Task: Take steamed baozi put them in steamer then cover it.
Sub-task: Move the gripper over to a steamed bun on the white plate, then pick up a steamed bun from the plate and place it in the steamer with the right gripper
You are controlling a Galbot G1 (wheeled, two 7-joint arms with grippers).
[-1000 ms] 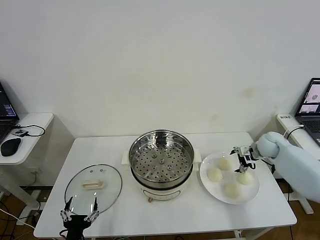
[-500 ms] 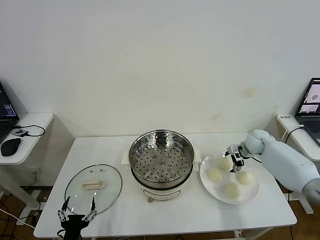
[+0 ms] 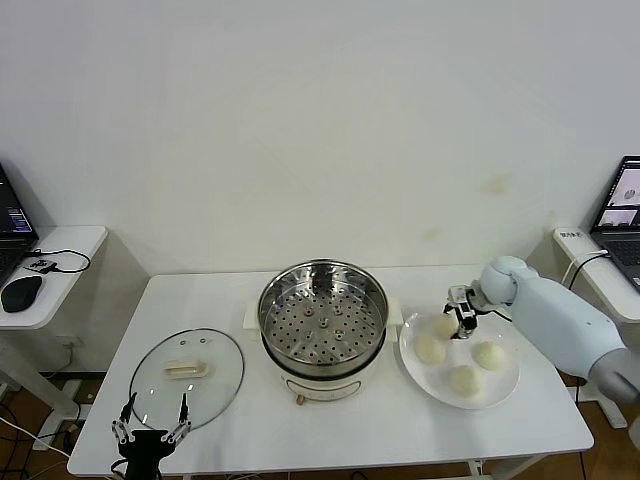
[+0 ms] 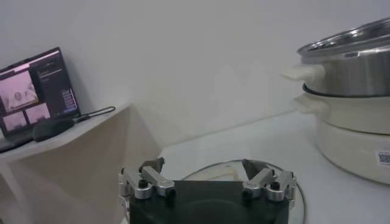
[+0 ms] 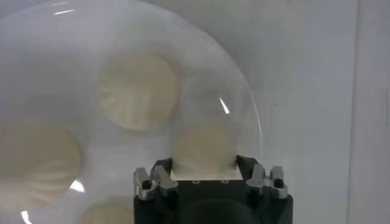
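Cream-white round dough buns are kept on a flat white plate near the desk's right edge. One bun is straddled by the right gripper, jaws spread wide, ready for grasping. Centrally, the shiny steel steamer stands uncovered; the clear glass lid lies near the front-left corner, where the left gripper is parked, open.

On the table, the steamer sits centre, the cover to its left, four steamed baozi on a plate right.
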